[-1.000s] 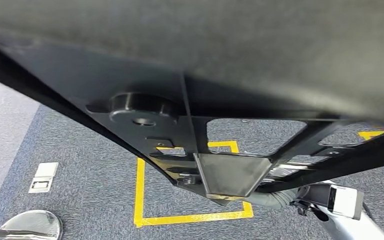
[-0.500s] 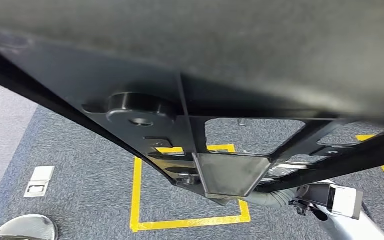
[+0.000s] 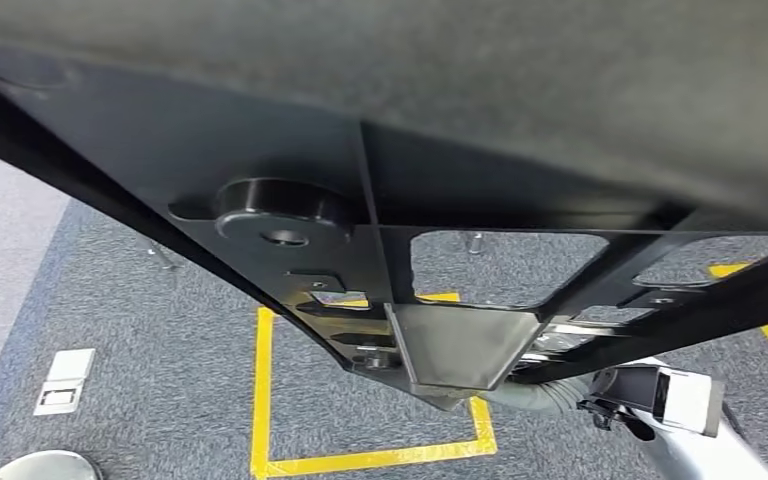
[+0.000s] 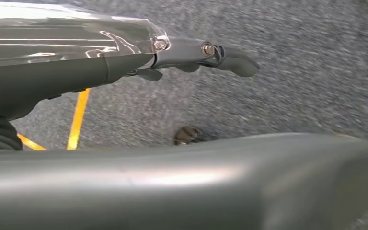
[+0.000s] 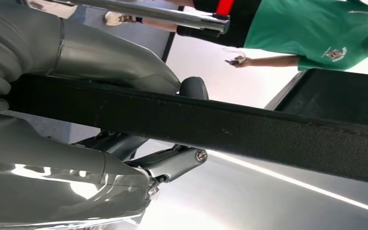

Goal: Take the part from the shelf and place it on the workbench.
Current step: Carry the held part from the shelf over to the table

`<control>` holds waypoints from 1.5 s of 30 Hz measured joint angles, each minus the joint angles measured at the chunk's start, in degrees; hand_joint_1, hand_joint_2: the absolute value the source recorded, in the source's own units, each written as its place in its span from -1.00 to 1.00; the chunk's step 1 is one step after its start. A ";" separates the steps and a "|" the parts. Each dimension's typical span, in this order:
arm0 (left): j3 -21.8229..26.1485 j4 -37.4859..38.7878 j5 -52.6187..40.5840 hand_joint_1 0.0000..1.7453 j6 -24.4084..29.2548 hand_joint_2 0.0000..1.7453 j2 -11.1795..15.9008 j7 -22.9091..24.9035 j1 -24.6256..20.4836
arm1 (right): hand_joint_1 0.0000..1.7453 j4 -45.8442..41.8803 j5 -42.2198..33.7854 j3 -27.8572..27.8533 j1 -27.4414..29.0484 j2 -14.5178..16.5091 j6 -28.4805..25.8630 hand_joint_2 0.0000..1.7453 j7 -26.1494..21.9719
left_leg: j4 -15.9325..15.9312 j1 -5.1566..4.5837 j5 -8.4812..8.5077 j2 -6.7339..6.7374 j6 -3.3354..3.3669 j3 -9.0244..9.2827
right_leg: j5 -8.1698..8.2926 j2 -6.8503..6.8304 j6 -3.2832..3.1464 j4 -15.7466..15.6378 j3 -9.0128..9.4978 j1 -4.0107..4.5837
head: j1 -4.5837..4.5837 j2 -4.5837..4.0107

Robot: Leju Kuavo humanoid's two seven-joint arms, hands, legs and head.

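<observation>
Right hand (image 5: 76, 139) fingers clamped around black part (image 3: 360, 190); left hand (image 4: 182, 52) fingers loosely extended, empty.

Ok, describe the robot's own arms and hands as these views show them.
The right arm is polished silver, ending in a white wrist block with black fittings and a grey ribbed cover. The right hand has a thick smooth grey thumb, darker fingers and bare screw heads. The left hand matches: glossy silver casing, grey shell, dark fingers.

You have the black part (image 3: 380, 190) close before the head camera, blocking most of the forward view; open grey carpet (image 3: 160, 350) lies below; a person (image 5: 316, 28) stands near the right hand (image 5: 100, 62).
</observation>
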 joint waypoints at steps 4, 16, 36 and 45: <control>0.03 0.00 -0.06 -1.00 0.09 -1.00 -0.04 0.04 0.23 | 1.00 0.18 0.02 0.19 0.05 0.10 0.03 1.00 0.03 | -2.88 -0.67 1.07 -0.19 1.09 0.90 | -0.53 0.28 1.17 -0.81 0.45 -0.25 | -0.01 0.01; 0.03 0.00 -0.24 -1.00 0.04 -1.00 -0.18 0.02 -0.10 | 1.00 0.46 -0.01 0.27 -0.24 0.10 0.08 1.00 0.01 | -7.17 0.05 -3.40 -0.36 0.87 7.40 | 4.43 -0.31 1.54 0.98 -3.98 0.34 | 0.09 0.01; 0.05 0.00 -0.30 -1.00 -0.02 -1.00 -0.10 -0.18 -0.12 | 1.00 0.78 -0.46 0.80 -1.76 0.45 0.45 1.00 0.04 | -6.14 0.60 -1.46 -0.30 -0.26 4.02 | 0.32 -0.51 2.06 -1.21 0.25 -0.34 | -0.05 0.01; 0.08 0.00 -0.32 -1.00 -0.09 -1.00 -0.10 -0.27 -0.29 | 1.00 0.91 -0.54 0.83 -1.94 0.45 0.55 1.00 0.10 | -6.53 0.14 -3.06 -0.21 0.89 6.34 | 1.79 -0.57 1.65 6.33 -5.98 0.00 | -0.06 0.01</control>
